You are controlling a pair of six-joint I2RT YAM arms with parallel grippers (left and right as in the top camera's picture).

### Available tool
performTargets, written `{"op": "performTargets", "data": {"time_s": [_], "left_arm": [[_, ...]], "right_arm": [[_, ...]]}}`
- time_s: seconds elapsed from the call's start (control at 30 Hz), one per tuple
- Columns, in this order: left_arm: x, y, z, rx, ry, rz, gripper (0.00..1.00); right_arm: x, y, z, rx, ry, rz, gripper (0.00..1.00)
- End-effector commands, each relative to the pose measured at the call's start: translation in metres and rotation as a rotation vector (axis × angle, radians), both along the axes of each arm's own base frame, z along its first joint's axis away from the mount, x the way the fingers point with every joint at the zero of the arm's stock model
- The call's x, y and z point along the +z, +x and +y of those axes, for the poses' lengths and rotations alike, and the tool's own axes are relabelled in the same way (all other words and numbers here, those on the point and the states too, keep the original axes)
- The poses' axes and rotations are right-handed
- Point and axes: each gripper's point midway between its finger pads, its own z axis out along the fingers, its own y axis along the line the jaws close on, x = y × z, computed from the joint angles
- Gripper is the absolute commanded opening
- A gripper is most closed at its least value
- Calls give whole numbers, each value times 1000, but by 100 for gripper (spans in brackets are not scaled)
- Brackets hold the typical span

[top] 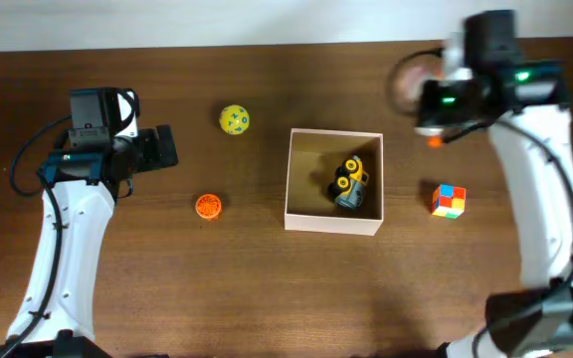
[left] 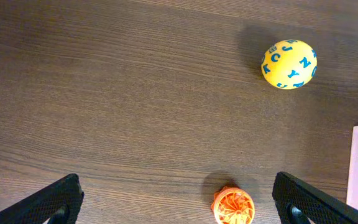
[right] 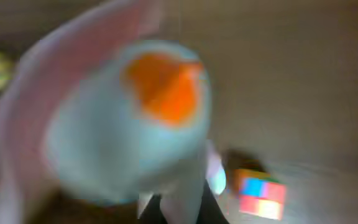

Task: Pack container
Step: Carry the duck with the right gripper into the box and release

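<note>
Container [top: 333,224] sits on the counter [top: 267,288]: thin white walls, tan card floor, a yellow plastic truck [top: 349,182] already inside. Right tool [top: 424,94], past the container's far-right corner, pinches a blurred, pale, rounded toy [right: 129,118] with an orange patch. We judge it's lifted for the drop-in. Left tool [left: 176,186] is spread wide, well left of the container, near the ribbed orange ball [left: 234,207].

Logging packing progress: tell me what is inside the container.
Inside the container lies one toy, a yellow and black wheeled vehicle, near the wall at image right; the rest of the tan floor shows bare. Anything beneath the toy is covered.
</note>
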Motion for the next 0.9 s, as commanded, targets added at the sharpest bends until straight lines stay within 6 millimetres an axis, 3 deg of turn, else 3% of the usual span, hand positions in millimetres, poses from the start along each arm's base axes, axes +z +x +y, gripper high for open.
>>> {"op": "performTargets", "data": {"time_s": [0.0, 0.07, 0.13, 0.3, 0.43, 0.47, 0.5, 0.53, 0.67, 0.87], "left_arm": [[6, 4, -1, -18, -2, -14, 99], [6, 4, -1, -18, -2, -14, 99], [6, 4, -1, -18, -2, -15, 99], [6, 4, -1, -18, -2, -14, 99], [6, 4, -1, -18, -2, -14, 99], [6, 4, -1, -18, -2, -14, 99], [6, 4, -1, -18, -2, -14, 99], [6, 4, -1, -18, -2, -14, 99], [6, 4, -1, -18, -2, -15, 99], [6, 4, -1, -18, -2, -14, 99]], "right_arm": [[-25, -9, 61, 53, 45, 80, 4], [-40, -14, 90, 92, 44, 105, 4], [-70, -16, 120, 90, 22, 128, 4], [-118, -14, 152, 72, 25, 146, 4], [-145, -17, 167, 57, 37, 180, 6], [-149, -17, 169, 59, 39, 184, 18], [-154, -17, 172, 61, 40, 185, 38], [-156, -16, 175, 68, 40, 184, 47], [-158, -14, 183, 107, 34, 165, 52], [-111, -3, 175, 173, 14, 45, 56]]}}
